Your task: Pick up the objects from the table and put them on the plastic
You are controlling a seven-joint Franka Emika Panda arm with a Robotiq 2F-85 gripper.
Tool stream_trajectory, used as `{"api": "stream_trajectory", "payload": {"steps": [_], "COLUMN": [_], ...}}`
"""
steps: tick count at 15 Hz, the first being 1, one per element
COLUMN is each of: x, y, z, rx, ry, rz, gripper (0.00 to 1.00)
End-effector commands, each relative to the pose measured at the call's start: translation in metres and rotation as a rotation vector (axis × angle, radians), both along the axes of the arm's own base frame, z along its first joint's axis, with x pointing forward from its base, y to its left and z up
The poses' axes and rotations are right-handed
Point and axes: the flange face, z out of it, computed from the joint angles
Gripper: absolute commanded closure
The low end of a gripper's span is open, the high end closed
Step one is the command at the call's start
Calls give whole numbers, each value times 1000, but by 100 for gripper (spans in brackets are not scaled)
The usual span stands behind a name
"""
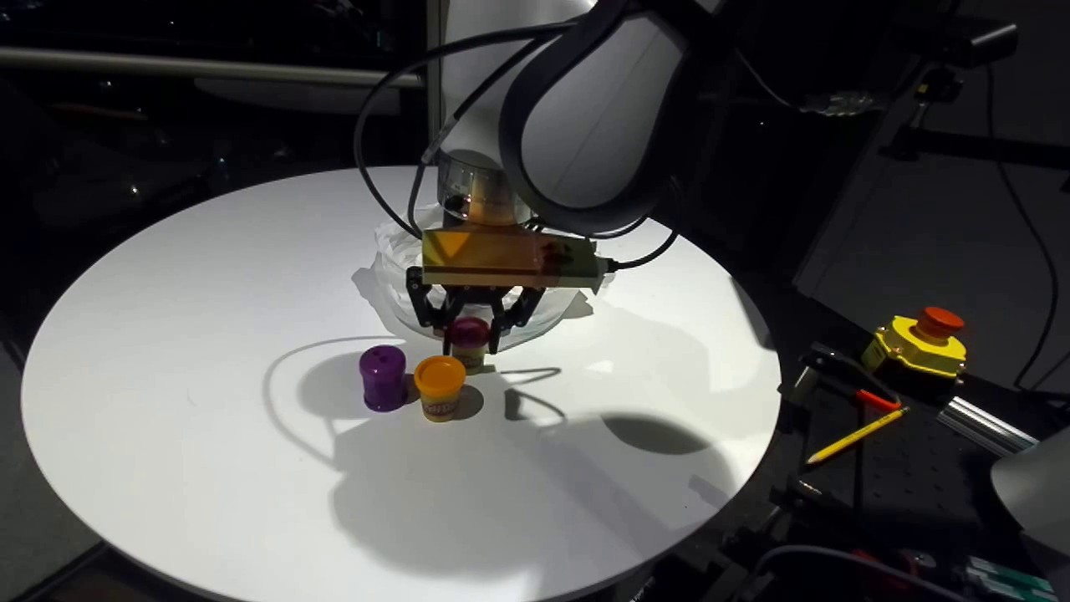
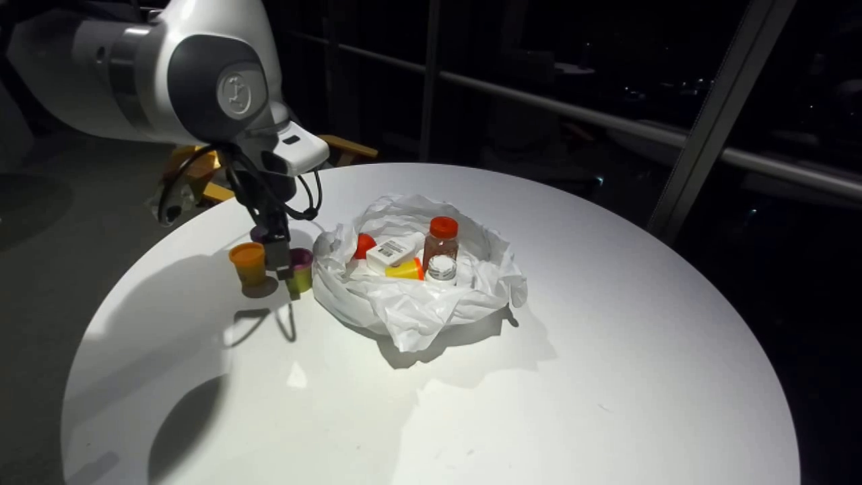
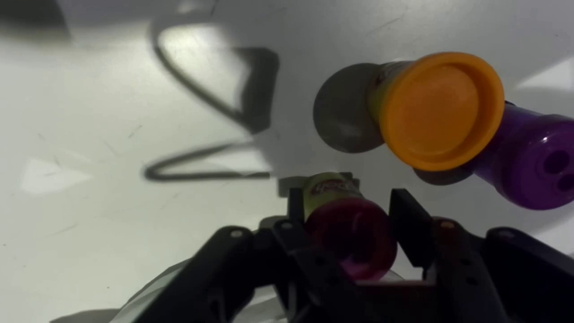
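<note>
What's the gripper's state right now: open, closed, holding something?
Gripper: jaws on either side of the maroon-lidded jar; whether they are clamped on it cannot be told.

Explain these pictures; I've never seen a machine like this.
This is a white jointed robot arm ending in a black two-fingered gripper. Two pictures watch from outside; the close-up is taken from the arm itself, looking past the gripper. On the round white tabletop stand an orange-lidded jar and a purple container. Crumpled whitish plastic film holds a brownish bottle with a red cap and a white container with black print, among others. The gripper straddles a yellow jar with a purplish-red lid; whether it is held firmly, I cannot tell.
</note>
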Motion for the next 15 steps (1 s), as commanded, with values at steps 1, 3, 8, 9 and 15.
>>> {"api": "stream_trajectory", "payload": {"steps": [1,3,8,9,15], "x": [-3,-14,-29,-29,-3], "y": [3,7,-2,-7,-52], "z": [10,25,69,78,90], "rx": [11,-10,-35,-42,-104], "ry": [-8,-19,-85,-116,-246], "rz": [15,27,18,14,32], "gripper": [74,74,74,74,74]}}
